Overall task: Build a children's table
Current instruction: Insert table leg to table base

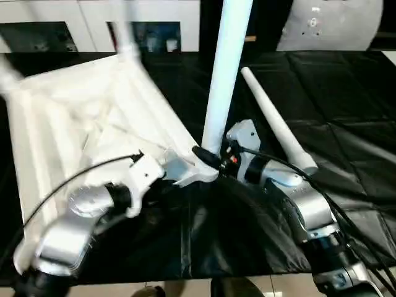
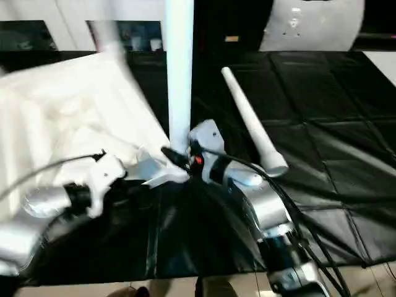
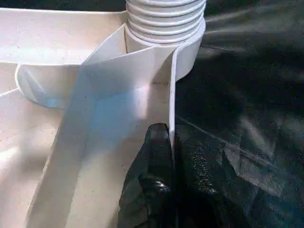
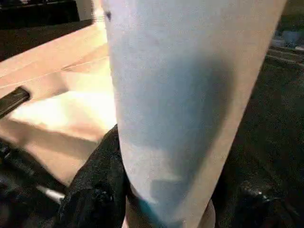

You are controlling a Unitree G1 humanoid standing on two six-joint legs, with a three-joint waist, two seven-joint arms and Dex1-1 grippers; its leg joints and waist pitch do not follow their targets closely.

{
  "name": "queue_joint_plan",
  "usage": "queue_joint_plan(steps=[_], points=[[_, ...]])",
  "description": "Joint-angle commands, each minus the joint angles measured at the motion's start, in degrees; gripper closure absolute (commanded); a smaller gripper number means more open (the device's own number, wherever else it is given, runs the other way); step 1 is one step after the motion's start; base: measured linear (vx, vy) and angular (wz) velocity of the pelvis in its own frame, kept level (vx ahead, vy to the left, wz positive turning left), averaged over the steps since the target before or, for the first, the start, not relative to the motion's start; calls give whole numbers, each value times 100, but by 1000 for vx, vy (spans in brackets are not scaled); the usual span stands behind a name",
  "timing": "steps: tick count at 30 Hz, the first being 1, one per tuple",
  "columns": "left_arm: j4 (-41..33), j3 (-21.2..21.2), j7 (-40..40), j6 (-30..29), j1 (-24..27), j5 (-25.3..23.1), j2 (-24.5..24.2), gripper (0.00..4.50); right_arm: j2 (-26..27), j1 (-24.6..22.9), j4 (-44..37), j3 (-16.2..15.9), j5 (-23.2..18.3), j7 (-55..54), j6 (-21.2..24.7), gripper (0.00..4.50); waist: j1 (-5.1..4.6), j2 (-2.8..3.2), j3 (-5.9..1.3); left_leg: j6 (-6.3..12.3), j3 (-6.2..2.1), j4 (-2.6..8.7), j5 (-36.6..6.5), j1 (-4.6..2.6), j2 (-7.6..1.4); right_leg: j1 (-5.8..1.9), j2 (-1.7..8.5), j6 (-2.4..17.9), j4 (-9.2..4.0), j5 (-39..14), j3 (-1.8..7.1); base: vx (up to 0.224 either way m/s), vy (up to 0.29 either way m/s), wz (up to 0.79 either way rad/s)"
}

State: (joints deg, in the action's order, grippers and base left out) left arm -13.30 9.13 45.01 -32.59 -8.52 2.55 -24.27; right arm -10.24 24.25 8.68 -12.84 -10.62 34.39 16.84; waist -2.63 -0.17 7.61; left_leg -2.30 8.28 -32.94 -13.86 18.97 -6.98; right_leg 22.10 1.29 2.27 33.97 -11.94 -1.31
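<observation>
One smooth tapered leg [image 1: 226,68] stands threaded into the ribbed tabletop [image 1: 74,117]

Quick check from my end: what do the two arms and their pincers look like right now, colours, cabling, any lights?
Both forearms are silver cylinders with black joint bands. The left pincer sits on a white wrist housing fed by a thin black cable. The right pincer has a white housing, a small red light and black cables along its forearm. Fingers are black.
</observation>
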Motion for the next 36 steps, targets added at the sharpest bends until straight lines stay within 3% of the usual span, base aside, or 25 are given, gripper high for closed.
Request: queue_joint_plan(steps=[1, 7, 8, 9, 10, 13, 14, 15, 17, 21, 26, 27, 28, 30, 32, 34, 36], points=[[-455, 217, -149, -67, -41, 160, 222, 450, -33, -385, 1079, -228, 355, -214, 504, 259, 91, -1, -245, 579, -200, 411, -489, 117, -592, -230, 748, 1513, -463, -1604, 418, 0, 0, 0], [-489, 408, -323, -418, -212, -95, 260, 450, -13, -315, 1237, -331, 389, -83, 505, 259, 138, 33, -279, 518, -217, 421, -647, 95, -610, -231, 739, 1510, -437, -1410, 398, 0, 0, 0], [-517, 424, -351, -503, -222, -102, 256, 450, -23, -299, 1269, -350, 422, -82, 476, 259, 135, 13, -287, 473, -219, 422, -722, 96, -614, -237, 743, 1512, -438, -1421, 398, 0, 0, 0], [-531, 439, -380, -544, -240, -127, 247, 450, 2, -281, 1325, -313, 397, -88, 458, 259, 140, 5, -292, 451, -217, 416, -771, 90, -612, -233, 748, 1500, -449, -1450, 403, 0, 0, 0], [-528, 446, -406, -605, -280, -121, 250, 450, 29, -250, 1393, -267, 365, -87, 433, 259, 147, 44, -289, 434, -226, 413, -765, 96, -611, -236, 753, 1506, -437, -1432, 405, 0, 0, 0], [-402, 364, -527, -666, -444, -61, 353, 450, 113, -149, 1559, -133, 248, -41, 340, 259, 139, 15, -294, 398, -226, 412, -861, 103, -598, -245, 749, 1530, -451, -1534, 401, 0, 0, 0], [-362, 343, -537, -684, -492, -31, 378, 450, 135, -123, 1592, -104, 237, -32, 287, 224, 152, 13, -299, 393, -221, 403, -864, 95, -599, -240, 752, 1511, -460, -1580, 405, 0, 0, 0], [-279, 341, -535, -648, -563, -43, 387, 450, 163, -81, 1653, -65, 230, -50, 242, 224, 161, 44, -307, 383, -225, 401, -873, 89, -605, -235, 750, 1510, -451, -1580, 405, 0, 0, 0], [-127, 363, -502, -564, -664, -89, 358, 450, 183, -35, 1731, -28, 221, -56, 163, 189, 164, 29, -316, 378, -223, 400, -876, 80, -600, -229, 739, 1510, -454, -1548, 400, 0, 0, 0], [108, 370, -455, -499, -814, -118, 290, 450, 151, -44, 1716, 33, 145, 57, 95, 154, 226, 33, -361, 494, -189, 360, -365, 83, -600, -258, 731, 1652, -378, -728, 389, 0, 0, 0], [681, 458, -72, 42, -1103, -195, -41, 450, -109, -314, 1267, 269, -83, 411, -5, 116, 319, 56, -362, 587, -174, 352, -347, 72, -593, -276, 729, 1656, -394, -613, 372, 0, 0, 0], [692, 459, -61, 51, -1108, -195, -47, 450, -118, -322, 1252, 272, -88, 424, -12, 106, 351, 62, -399, 606, -143, 317, -233, 46, -597, -279, 746, 1690, -370, -407, 378, 0, 0, 0], [881, 478, 100, 247, -1201, -197, -143, 450, -265, -449, 1015, 315, -174, 632, -90, 93, 362, 81, -400, 645, -147, 312, -53, 68, -604, -297, 735, 1741, -326, -71, 359, 0, 0, 0], [1134, 544, 417, 568, -1330, -180, -311, 450, -504, -597, 720, 379, -231, 882, -206, 74, 391, 80, -402, 748, -141, 293, 32, 58, -594, -299, 730, 1726, -326, 21, 335, 0, 0, 0], [1278, 622, 655, 862, -1396, -171, -448, 450, -683, -656, 562, 414, -250, 1035, -279, 58, 420, 137, -406, 781, -136, 288, 56, 61, -608, -303, 738, 1720, -324, 69, 314, 0, 0, 0], [1359, 660, 805, 994, -1428, -138, -517, 450, -783, -688, 459, 461, -287, 1119, -324, 40, 436, 111, -423, 784, -137, 280, 150, 74, -621, -316, 739, 1752, -291, 192, 300, 0, 0, 0], [1494, 771, 1171, 1289, -1465, -90, -681, 450, -1015, -743, 213, 593, -442, 1408, -409, 22, 440, 106, -502, 893, -145, 217, 634, 108, -607, -352, 730, 1820, -174, 836, 285, 0, 0, 0]])
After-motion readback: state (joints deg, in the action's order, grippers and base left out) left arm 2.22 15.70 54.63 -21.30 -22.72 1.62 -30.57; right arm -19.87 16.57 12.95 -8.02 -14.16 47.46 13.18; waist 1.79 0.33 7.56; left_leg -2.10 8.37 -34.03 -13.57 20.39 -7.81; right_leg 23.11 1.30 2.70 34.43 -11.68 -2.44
